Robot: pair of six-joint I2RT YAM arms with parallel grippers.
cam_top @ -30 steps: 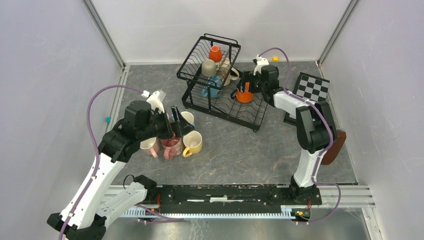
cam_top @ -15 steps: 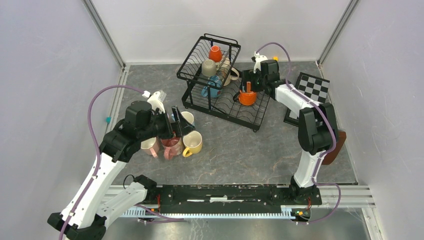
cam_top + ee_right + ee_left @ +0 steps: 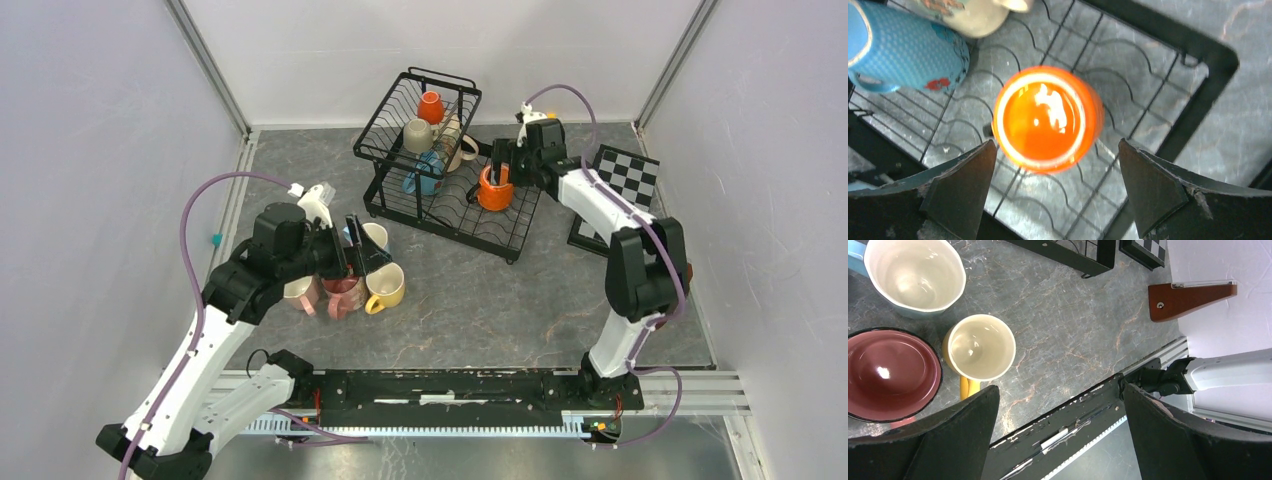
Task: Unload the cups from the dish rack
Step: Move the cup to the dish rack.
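The black wire dish rack point(image 3: 388, 108) stands at the back of the table. An orange cup point(image 3: 493, 190) point(image 3: 1045, 117) sits upside down on its lower tray. My right gripper point(image 3: 503, 163) point(image 3: 1056, 146) hovers open just above that cup, with nothing between the fingers. Beside it lie a blue cup point(image 3: 425, 172) point(image 3: 903, 50) and a cream cup point(image 3: 460, 150). The upper basket holds a small orange cup point(image 3: 431, 106) and a beige cup point(image 3: 417, 135). My left gripper point(image 3: 352, 248) point(image 3: 1060, 390) is open and empty over the cups on the table: light blue point(image 3: 915, 277), yellow point(image 3: 979, 347), dark pink point(image 3: 890, 375).
A black-and-white checkered board point(image 3: 622, 175) lies right of the rack. A brown wooden piece point(image 3: 668, 295) point(image 3: 1190, 297) leans by the right wall. A pale pink cup point(image 3: 298, 293) stands under my left arm. The black base rail point(image 3: 450, 385) runs along the near edge.
My right gripper has risen a little, still over the orange cup. The left arm has hardly moved. Both grippers stayed open.
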